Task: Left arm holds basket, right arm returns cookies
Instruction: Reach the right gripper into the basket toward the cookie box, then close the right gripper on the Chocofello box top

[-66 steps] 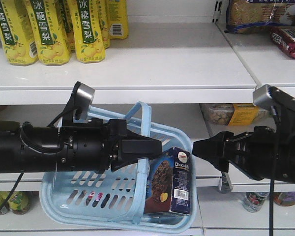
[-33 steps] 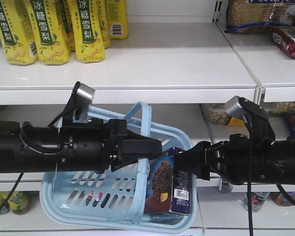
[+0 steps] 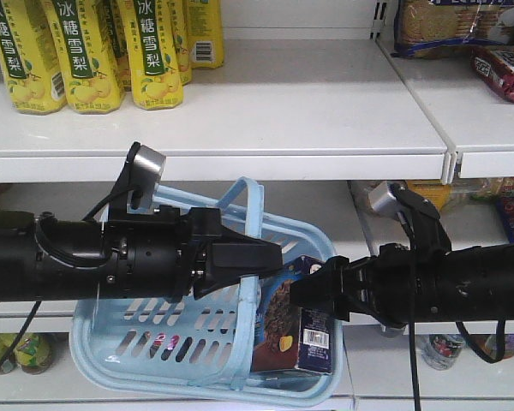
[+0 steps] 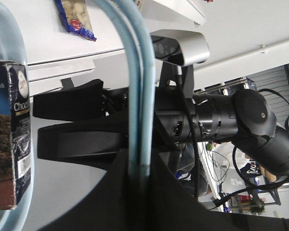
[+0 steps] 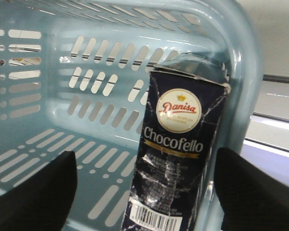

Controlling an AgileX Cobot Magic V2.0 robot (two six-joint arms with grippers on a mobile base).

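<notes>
- Your left gripper (image 3: pixel 272 256) has its jaws closed to a narrow wedge on the basket (image 3: pixel 146 347), pinching both hoop handles (image 4: pixel 137 96) together.
- The left wrist view confirms it: the two thin blue hoops run side by side down into the dark gripper body.
- The basket hangs tilted in front of the lower shelving, with its open side turned towards the front camera.
- The cookies (image 3: pixel 315 330) stand upright inside the basket, in the right-hand corner as the front camera sees it, against the end wall. The "Chocofello" label is readable from the right wrist.
- Your right gripper (image 3: pixel 301 292) has its jaws wide.
- In the right wrist view the two black fingers (image 5: pixel 36 192) sit at opposite frame edges, with the box between them and a clear gap only on the left.
- From the front, the right gripper's tip overlaps the upper part of the box. You cannot tell from there whether it touches.
- Background: yellow bottles (image 3: pixel 86 51) on the upper shelf (image 3: pixel 308 111), and dark-red packets (image 3: pixel 504 70) at top right.
</notes>
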